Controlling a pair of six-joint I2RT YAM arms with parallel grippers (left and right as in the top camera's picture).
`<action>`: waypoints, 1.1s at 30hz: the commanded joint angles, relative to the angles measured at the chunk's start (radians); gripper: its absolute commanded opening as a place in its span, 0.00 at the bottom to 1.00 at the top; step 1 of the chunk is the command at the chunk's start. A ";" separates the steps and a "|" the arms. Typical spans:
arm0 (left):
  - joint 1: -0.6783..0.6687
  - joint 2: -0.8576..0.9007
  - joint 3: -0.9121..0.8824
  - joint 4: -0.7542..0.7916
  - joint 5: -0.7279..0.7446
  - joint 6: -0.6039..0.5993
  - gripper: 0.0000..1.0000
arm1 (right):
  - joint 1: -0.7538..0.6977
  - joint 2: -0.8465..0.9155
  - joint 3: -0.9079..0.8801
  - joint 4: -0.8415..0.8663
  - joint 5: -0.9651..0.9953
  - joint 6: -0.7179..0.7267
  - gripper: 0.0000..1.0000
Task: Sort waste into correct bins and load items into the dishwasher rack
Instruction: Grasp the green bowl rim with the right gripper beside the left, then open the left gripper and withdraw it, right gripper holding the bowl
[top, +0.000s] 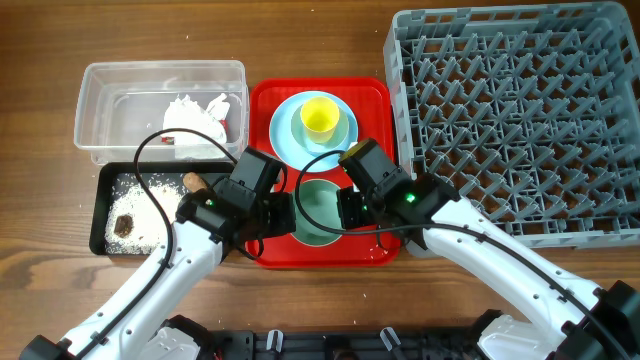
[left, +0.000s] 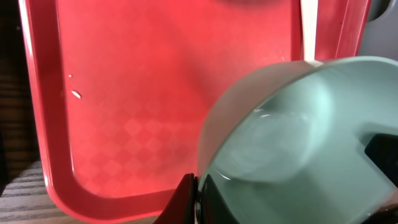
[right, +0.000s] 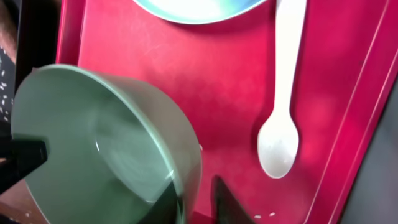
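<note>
Your left end effector clamps the pale green bowl, the right end effector straddles its rim, clamp unclear: likely a handover, so confirm the right's hold first.

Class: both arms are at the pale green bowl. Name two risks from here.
1. The left gripper and right gripper sit at opposite rims of the pale green bowl; mismatched pulls could drop it.
2. The white spoon lies nearby on the red tray and might get knocked.

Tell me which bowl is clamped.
The pale green bowl, level at the red tray's near end, left gripper clamped on its rim. The small light blue bowl sits level on the plate, holding the yellow cup.
</note>
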 joint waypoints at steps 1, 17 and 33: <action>-0.003 -0.013 -0.005 0.004 0.008 0.024 0.04 | 0.004 -0.001 0.016 0.004 0.014 -0.023 0.33; -0.004 0.125 -0.005 0.053 0.018 0.008 0.04 | 0.004 -0.098 0.092 -0.042 -0.053 -0.052 0.53; 0.157 -0.071 -0.005 -0.068 -0.067 0.021 0.22 | 0.065 -0.060 0.087 0.009 -0.174 -0.023 0.55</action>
